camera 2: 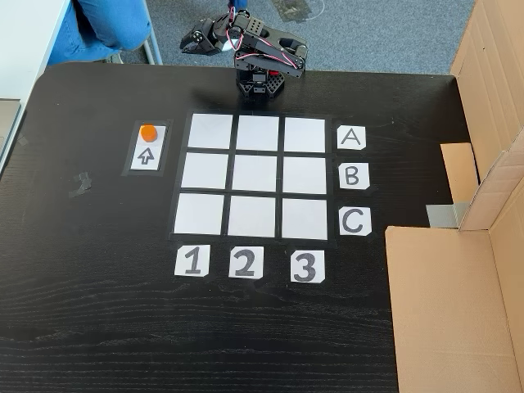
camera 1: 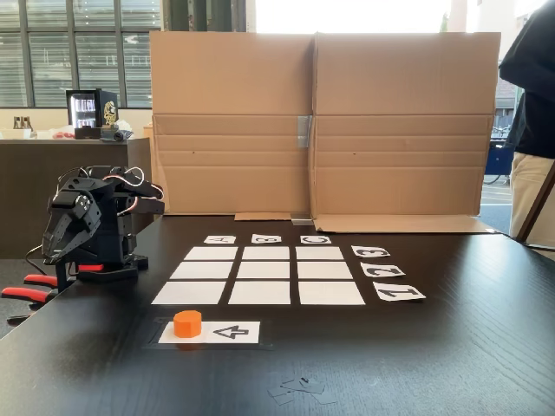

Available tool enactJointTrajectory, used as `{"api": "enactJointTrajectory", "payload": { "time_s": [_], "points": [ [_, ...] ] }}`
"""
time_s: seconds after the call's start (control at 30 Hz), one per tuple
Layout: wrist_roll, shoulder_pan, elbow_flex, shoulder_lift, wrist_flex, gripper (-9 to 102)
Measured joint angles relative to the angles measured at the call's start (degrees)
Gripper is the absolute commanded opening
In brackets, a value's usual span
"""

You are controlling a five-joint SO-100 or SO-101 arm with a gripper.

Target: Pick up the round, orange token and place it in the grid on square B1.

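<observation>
Nearest the camera in a fixed view lies a bit of pale tape (camera 1: 299,387) on the dark surface (camera 1: 451,347). Behind it, a white strip (camera 1: 211,332) with a black arrow carries the token (camera 1: 187,323) on its left end. The token stands upright and nothing touches it.

Going from left to right in that view, the arm (camera 1: 95,221) sits folded at the left edge of the surface, well apart from the token. Its pincer (camera 1: 54,247) hangs downward near the base; it is closed. Next comes the grid (camera 1: 261,274), all nine squares blank, then the number labels (camera 1: 383,270) on the right. Cardboard (camera 1: 321,121) stands behind.

In the other fixed view, looking from above, the token (camera 2: 147,132) is left of the grid (camera 2: 257,178), and square B1 (camera 2: 205,171) is the middle square of the column nearest the strip (camera 2: 147,147), in line with the B label (camera 2: 352,175).

In my judgement the task is not yet begun: reaching, grasping, carrying and placing all remain.
</observation>
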Motion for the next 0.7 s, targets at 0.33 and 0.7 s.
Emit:
{"api": "enactJointTrajectory", "payload": {
  "time_s": [0.33,0.7],
  "points": [
    [0.09,0.00,4.57,0.09,-15.73,0],
    [0.09,0.00,4.57,0.00,-16.44,0]
  ]
}}
